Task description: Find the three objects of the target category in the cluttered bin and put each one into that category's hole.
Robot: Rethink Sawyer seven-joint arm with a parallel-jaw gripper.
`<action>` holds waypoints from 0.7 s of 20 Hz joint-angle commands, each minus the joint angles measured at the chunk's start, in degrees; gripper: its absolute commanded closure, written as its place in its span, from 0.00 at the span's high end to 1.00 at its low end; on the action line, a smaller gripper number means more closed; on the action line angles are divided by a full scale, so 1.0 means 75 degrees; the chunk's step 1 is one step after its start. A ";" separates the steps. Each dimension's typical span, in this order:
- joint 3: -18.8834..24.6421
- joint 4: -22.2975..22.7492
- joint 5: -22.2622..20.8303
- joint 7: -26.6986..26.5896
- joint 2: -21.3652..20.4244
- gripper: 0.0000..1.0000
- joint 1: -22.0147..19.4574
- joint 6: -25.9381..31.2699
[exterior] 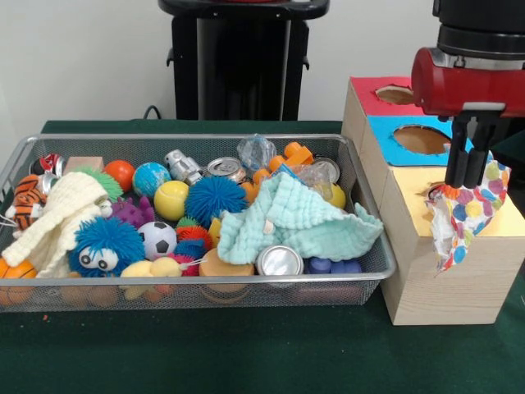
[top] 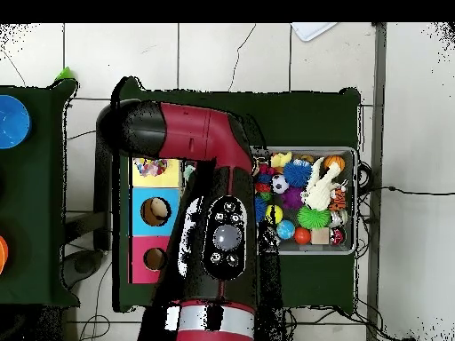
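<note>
We see a blue fuzzy ball with eyes [exterior: 105, 245] at the near left, a soccer ball [exterior: 157, 239] just right of it and a second blue fuzzy ball [exterior: 214, 199] further right. A shiny can [exterior: 279, 261] lies at the near rim. A toy tiger [exterior: 28, 200] sits far left. All rests on the green bench [exterior: 246, 353].

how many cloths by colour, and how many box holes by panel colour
polka-dot cloth, held by the pincer: 1
mint-green cloth: 1
cream cloth: 1
yellow-panelled hole: 1
blue-panelled hole: 1
red-panelled hole: 1
total: 3 cloths, 3 holes
</note>
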 commanded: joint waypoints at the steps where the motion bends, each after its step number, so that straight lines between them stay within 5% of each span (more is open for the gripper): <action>1: 0.0622 0.0887 0.0316 0.1610 0.0428 0.00 -0.0143 0.0224; 14: 0.0576 0.0893 0.0530 0.1649 0.0581 0.00 -0.0018 0.0416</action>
